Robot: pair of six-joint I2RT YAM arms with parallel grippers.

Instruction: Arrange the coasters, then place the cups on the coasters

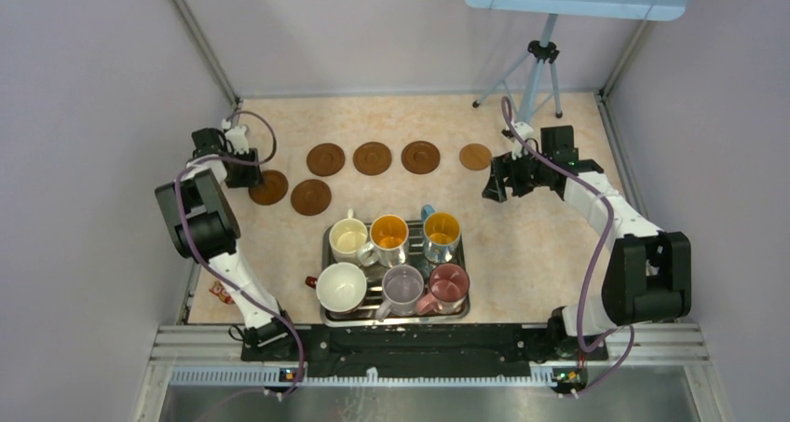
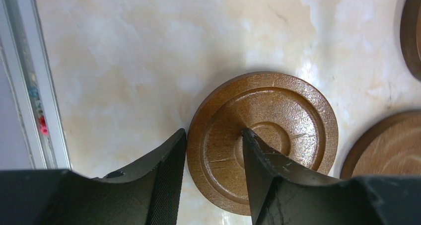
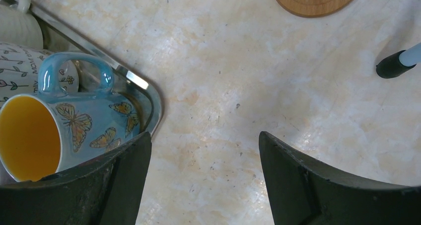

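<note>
Left arm (image 1: 200, 212) reaches forward, wrist pitched down. Left gripper (image 2: 213, 135): jaws narrowly apart, tips low. Right arm (image 1: 606, 203) extends forward. Right gripper (image 3: 204, 135): jaws wide apart.

**Item:** white mug with leaf sprigs (image 3: 20, 68), standing in the silver tray (image 3: 144, 88), right wrist view. Dark hand-lettered capitals run across its side. The word "MOM" reads clearly. The letters on either side of it are cut off or too small to make out.

**Item:** white frame rail (image 2: 30, 86), left wrist view. It carries small blue and red marks, too blurred to read.

**Top view:** nothing legible.
</note>
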